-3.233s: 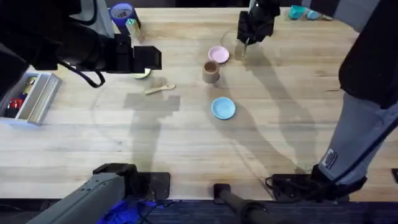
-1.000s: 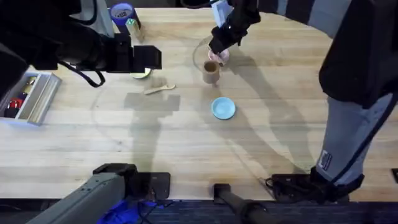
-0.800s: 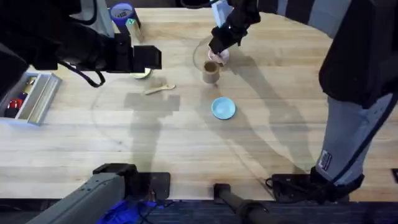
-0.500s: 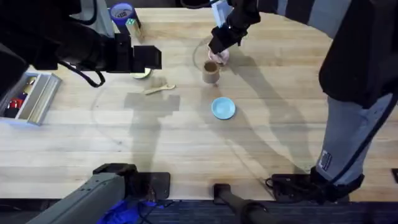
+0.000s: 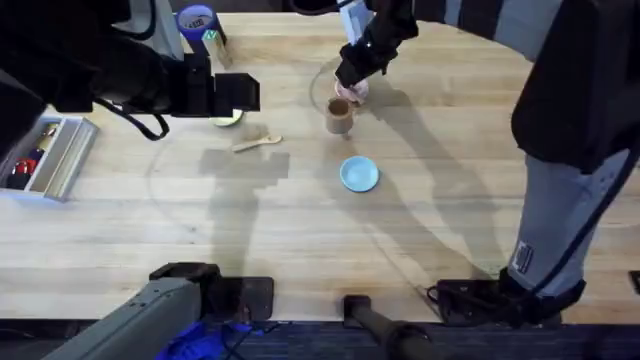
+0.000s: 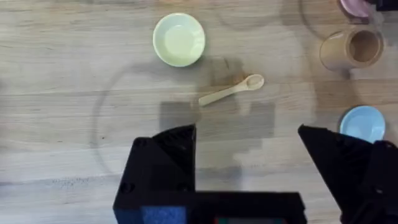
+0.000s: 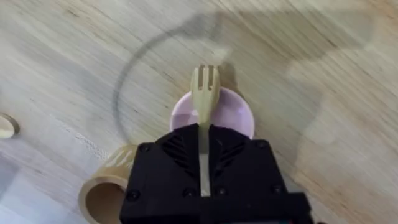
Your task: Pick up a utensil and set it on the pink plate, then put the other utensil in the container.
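The fork is pinched in the right gripper over the pink plate near the desk's far edge, apparently for release, while the left gripper is held wide open.

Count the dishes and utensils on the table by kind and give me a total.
Plates: 3, pink plate, light blue plate, yellow-green plate
Cups: 1, tan container
Utensils: 2, wooden fork shut in the right gripper, wooden spoon
Total: 6
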You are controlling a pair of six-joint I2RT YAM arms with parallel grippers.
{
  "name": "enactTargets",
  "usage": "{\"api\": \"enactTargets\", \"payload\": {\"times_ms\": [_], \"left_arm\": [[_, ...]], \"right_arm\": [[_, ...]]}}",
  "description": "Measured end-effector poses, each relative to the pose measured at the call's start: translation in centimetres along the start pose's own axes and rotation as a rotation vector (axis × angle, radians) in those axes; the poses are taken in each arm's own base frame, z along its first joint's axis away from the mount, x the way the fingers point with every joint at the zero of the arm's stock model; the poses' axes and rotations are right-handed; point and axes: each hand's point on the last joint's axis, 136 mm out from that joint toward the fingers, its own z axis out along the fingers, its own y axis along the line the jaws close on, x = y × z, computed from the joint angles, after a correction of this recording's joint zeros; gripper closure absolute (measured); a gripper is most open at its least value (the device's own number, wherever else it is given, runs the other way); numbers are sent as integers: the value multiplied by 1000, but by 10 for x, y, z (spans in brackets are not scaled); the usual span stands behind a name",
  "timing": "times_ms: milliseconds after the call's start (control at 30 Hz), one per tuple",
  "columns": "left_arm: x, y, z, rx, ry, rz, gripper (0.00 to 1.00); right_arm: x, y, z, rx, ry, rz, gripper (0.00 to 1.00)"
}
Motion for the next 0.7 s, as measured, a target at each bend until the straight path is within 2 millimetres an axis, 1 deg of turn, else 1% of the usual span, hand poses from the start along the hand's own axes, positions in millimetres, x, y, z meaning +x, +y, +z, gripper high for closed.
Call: {"api": "enactTargets", "payload": {"times_ms": [400, 500, 533, 567, 633, 667, 700], "left_arm": [[0, 0, 0, 0, 0, 0, 6], [0, 0, 0, 0, 0, 0, 6], [0, 0, 0, 0, 0, 0, 6], [0, 0, 0, 0, 0, 0, 6], [0, 0, 0, 0, 0, 0, 6], [0, 0, 0, 0, 0, 0, 6], [0, 0, 0, 0, 0, 0, 6]], "right_arm": [[2, 0, 3, -1, 6, 2, 928], [1, 0, 3, -1, 6, 1, 885], [1, 0, 3, -1, 6, 1, 842], [1, 0, 3, -1, 6, 0, 739], [2, 0, 3, -1, 6, -2, 474], [1, 0, 3, 0, 6, -2, 317], [2, 0, 3, 0, 7, -1, 181]]}}
